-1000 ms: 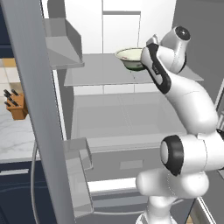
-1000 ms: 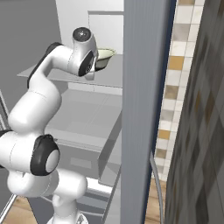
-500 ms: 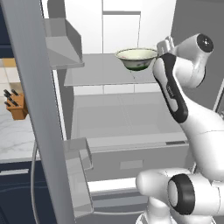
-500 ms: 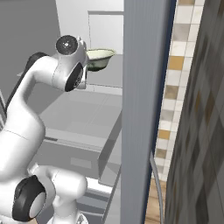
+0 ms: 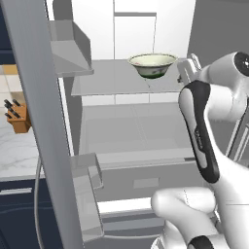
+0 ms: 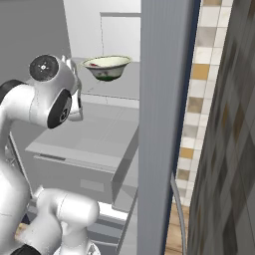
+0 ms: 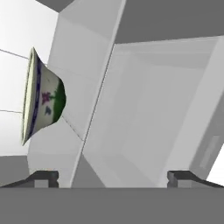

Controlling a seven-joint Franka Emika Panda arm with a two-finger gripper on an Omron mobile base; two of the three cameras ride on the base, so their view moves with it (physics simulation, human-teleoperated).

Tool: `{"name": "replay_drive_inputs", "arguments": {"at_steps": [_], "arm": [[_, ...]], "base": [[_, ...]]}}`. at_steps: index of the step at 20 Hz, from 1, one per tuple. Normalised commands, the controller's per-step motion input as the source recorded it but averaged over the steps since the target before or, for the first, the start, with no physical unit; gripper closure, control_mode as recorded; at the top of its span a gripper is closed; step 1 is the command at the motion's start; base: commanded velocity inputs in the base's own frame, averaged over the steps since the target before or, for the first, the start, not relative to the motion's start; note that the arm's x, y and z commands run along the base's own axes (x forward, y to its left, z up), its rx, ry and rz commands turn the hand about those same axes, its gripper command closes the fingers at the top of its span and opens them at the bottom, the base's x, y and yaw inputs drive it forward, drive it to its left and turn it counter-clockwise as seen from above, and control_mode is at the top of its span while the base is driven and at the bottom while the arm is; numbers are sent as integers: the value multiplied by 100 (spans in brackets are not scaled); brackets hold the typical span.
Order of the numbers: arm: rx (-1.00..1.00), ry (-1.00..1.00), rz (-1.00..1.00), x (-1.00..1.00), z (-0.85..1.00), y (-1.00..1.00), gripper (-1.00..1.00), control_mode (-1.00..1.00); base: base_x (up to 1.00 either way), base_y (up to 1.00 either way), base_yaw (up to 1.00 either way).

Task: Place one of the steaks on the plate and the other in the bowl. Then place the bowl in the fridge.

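The cream-white bowl [image 5: 151, 64] with its greenish pattern stands upright on the upper shelf [image 5: 116, 80] of the open fridge [image 5: 136, 131]. In the right base view the bowl [image 6: 106, 66] shows a streak of red-pink inside, a steak [image 6: 101, 63]. My gripper [image 5: 187, 69] hangs just right of the bowl, apart from it and open, holding nothing. In the hand view, which is rolled sideways, the bowl [image 7: 41, 98] sits at the left, beyond the widely spread fingertips of the gripper [image 7: 113, 177]. The plate is out of view.
The open fridge door [image 5: 36, 126] with its bins [image 5: 87, 170] stands close on the left; the other door [image 6: 162, 124] stands on the right, before a tiled wall [image 6: 211, 99]. A knife block [image 5: 17, 116] sits on the left counter. Below the shelves is the drawer [image 5: 146, 182].
My hand has pulled back from the bowl's rim, to the right and toward the base, with the arm folding. The bowl stays where it was on the shelf.
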Motion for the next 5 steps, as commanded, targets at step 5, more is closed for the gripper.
{"name": "replay_drive_inputs", "arguments": {"at_steps": [5], "arm": [[-3, -1, 3, -100, 2, 0, -100, -100]], "base": [[0, 0, 0]]}}
